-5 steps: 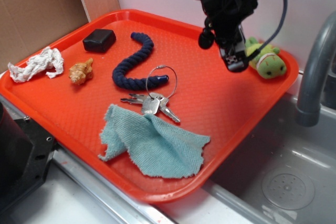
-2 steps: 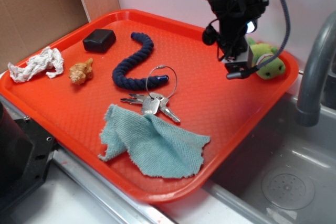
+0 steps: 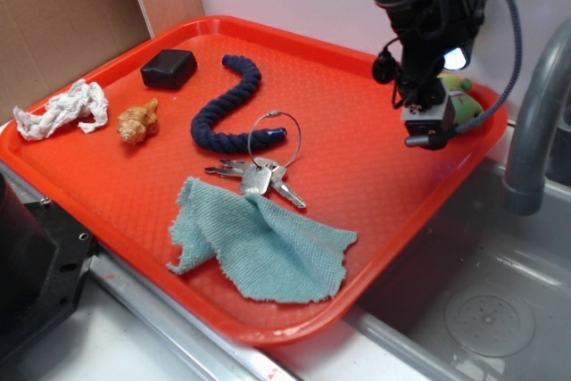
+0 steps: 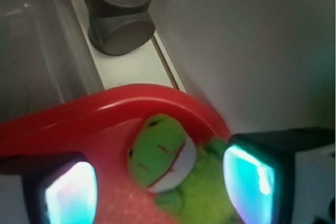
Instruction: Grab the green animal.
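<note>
Sitting across the counter, the red tray [image 3: 116, 194] carries plenty, but only its far right corner matters: the frog [image 4: 173, 166] lies there, hard by the rim and close to the wall. Over it hangs the gripper [image 4: 160, 182], jaws spread wide with nothing in them, one finger [image 4: 68, 192] on each side of the toy. I'd say drop straight down, mind the rim, and close on the fat body rather than the head.
</note>
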You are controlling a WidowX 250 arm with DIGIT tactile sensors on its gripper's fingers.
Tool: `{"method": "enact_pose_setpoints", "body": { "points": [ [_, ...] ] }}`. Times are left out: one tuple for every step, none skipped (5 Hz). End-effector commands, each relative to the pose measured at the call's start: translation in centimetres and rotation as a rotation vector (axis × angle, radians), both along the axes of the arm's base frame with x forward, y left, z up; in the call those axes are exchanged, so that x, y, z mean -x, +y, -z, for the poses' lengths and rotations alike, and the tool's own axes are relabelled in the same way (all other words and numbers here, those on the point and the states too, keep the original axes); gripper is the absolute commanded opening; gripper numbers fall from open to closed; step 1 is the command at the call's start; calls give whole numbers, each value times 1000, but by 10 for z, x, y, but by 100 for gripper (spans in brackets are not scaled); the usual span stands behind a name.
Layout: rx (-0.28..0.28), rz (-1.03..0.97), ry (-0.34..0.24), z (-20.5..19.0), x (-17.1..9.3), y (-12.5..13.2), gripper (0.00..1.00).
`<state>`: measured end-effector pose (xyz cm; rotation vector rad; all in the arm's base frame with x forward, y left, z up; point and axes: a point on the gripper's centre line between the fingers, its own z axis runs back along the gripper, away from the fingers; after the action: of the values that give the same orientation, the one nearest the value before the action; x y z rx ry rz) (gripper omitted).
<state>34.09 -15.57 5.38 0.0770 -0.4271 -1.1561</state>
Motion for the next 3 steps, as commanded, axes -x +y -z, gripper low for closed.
{"method": "enact_pose_setpoints", "body": {
  "points": [
    [83, -17, 32, -5, -8, -6, 100],
    [148, -82, 103, 1, 1, -4, 0],
    [161, -134, 182, 7, 10, -5, 0]
  ]
}}
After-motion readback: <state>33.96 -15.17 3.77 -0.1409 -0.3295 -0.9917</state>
